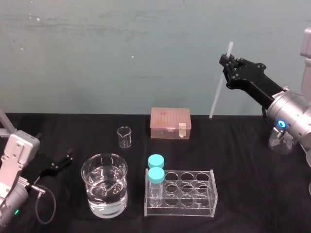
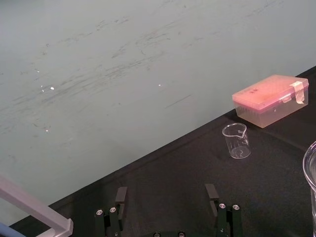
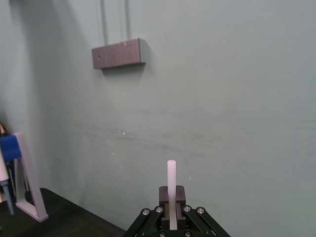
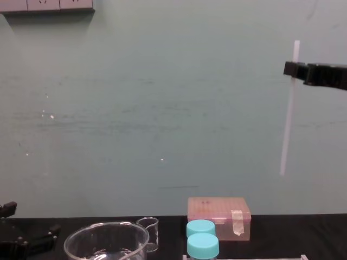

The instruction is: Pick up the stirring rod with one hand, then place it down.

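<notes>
The stirring rod [image 1: 217, 94] is a thin white stick held nearly upright, high above the right rear of the table. My right gripper [image 1: 226, 63] is shut on it near its top end, so most of the rod hangs below the fingers. In the chest view the stirring rod [image 4: 287, 124] hangs well above the table, pinched by the right gripper [image 4: 295, 69]. Its short top end [image 3: 171, 177] sticks out between the shut fingers of the right gripper [image 3: 172, 200]. My left gripper [image 1: 60, 162] rests low at the table's left, and in its wrist view the left gripper [image 2: 167, 195] stands open and holds nothing.
A large glass beaker of water [image 1: 104, 191] stands front left, with a small empty beaker [image 1: 124, 137] behind it. A clear tube rack [image 1: 204, 206] holds two teal-capped bottles [image 1: 156, 174] at its left end. A pink lidded box [image 1: 170, 123] sits at the back centre.
</notes>
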Controlling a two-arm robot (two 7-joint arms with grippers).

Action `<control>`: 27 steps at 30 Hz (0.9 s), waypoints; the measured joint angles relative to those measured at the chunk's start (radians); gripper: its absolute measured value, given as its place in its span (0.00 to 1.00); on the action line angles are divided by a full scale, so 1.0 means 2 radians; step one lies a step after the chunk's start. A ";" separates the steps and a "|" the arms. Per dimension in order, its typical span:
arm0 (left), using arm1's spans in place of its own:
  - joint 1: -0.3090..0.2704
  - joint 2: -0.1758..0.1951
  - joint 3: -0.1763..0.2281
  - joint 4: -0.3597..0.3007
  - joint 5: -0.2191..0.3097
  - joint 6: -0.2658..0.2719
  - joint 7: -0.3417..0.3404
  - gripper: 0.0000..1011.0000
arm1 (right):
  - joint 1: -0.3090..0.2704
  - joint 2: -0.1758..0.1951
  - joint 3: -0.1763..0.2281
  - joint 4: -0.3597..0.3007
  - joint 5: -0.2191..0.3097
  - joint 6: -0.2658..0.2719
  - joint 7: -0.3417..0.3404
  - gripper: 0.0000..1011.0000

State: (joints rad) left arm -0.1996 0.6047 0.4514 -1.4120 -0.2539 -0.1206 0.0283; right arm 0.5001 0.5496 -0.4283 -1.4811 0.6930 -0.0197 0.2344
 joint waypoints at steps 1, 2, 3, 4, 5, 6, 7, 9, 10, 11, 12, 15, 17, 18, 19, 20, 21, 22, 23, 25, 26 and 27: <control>0.000 0.000 0.000 0.000 0.000 0.000 0.000 0.99 | -0.001 -0.001 0.000 0.001 -0.002 0.001 -0.002 0.07; 0.000 0.000 0.000 0.000 0.000 0.000 0.000 0.99 | -0.002 -0.003 0.000 0.002 -0.006 0.003 -0.005 0.07; 0.000 0.000 0.000 0.000 0.000 0.000 0.000 0.99 | -0.003 -0.004 0.000 0.002 -0.007 0.004 -0.006 0.07; 0.000 0.000 0.000 0.000 0.000 0.000 0.000 0.99 | -0.005 -0.006 0.000 0.003 -0.010 0.006 -0.008 0.07; 0.000 0.000 0.000 0.000 0.000 0.000 0.000 0.99 | -0.005 -0.006 0.000 0.004 -0.011 0.007 -0.008 0.07; 0.000 0.000 0.000 0.000 0.000 0.000 0.000 0.99 | -0.006 -0.007 0.001 0.004 -0.012 0.008 -0.009 0.07; 0.000 0.000 0.000 0.000 0.000 0.000 0.000 0.99 | -0.008 -0.008 0.002 0.005 -0.014 0.009 -0.010 0.07; 0.000 0.000 0.000 0.000 0.000 0.000 0.000 0.99 | -0.009 -0.009 0.003 0.005 -0.016 0.011 -0.010 0.07; 0.000 0.000 0.000 0.000 0.000 0.000 0.000 0.99 | -0.009 -0.009 0.003 0.005 -0.017 0.012 -0.010 0.07; 0.000 0.000 0.000 0.000 0.000 0.000 0.000 0.99 | -0.011 -0.010 0.005 0.005 -0.018 0.013 -0.010 0.07; 0.000 0.000 0.000 0.000 0.000 0.000 0.000 0.99 | -0.011 -0.010 0.006 0.005 -0.019 0.013 -0.010 0.07; 0.000 0.000 0.000 0.000 0.000 0.000 0.000 0.99 | -0.014 -0.011 0.009 0.005 -0.020 0.015 -0.008 0.07; 0.000 0.000 0.000 0.000 0.000 0.000 0.000 0.99 | -0.014 -0.011 0.010 0.005 -0.020 0.016 -0.006 0.07; 0.000 0.000 0.000 0.000 0.000 0.000 0.000 0.99 | -0.014 -0.011 0.011 0.005 -0.020 0.016 -0.006 0.07; 0.000 0.000 0.000 0.000 0.000 0.000 0.000 0.99 | -0.014 -0.011 0.010 0.005 -0.020 0.016 -0.006 0.07; 0.000 0.000 0.000 0.000 0.000 0.000 0.000 0.99 | -0.014 -0.011 0.010 0.005 -0.020 0.016 -0.006 0.07; 0.000 0.000 0.000 0.000 0.000 0.000 0.000 0.99 | -0.014 -0.011 0.010 0.005 -0.020 0.016 -0.006 0.07; 0.000 0.000 0.000 0.000 0.000 0.000 0.000 0.99 | -0.014 -0.011 0.010 0.005 -0.020 0.016 -0.006 0.07; 0.000 0.000 0.000 0.000 0.000 0.000 0.000 0.99 | -0.014 -0.011 0.010 0.005 -0.020 0.016 -0.006 0.07; 0.000 0.000 0.000 0.000 0.000 0.000 0.000 0.99 | -0.014 -0.011 0.010 0.005 -0.020 0.016 -0.006 0.07; 0.000 0.000 0.000 0.000 0.000 0.000 0.000 0.99 | -0.014 -0.011 0.010 0.005 -0.020 0.016 -0.006 0.07; 0.000 0.000 0.000 0.000 0.000 0.000 0.000 0.99 | -0.014 -0.011 0.010 0.005 -0.020 0.016 -0.006 0.07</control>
State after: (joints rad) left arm -0.1995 0.6047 0.4514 -1.4119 -0.2539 -0.1206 0.0283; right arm 0.4725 0.5277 -0.4092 -1.4710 0.6531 0.0118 0.2228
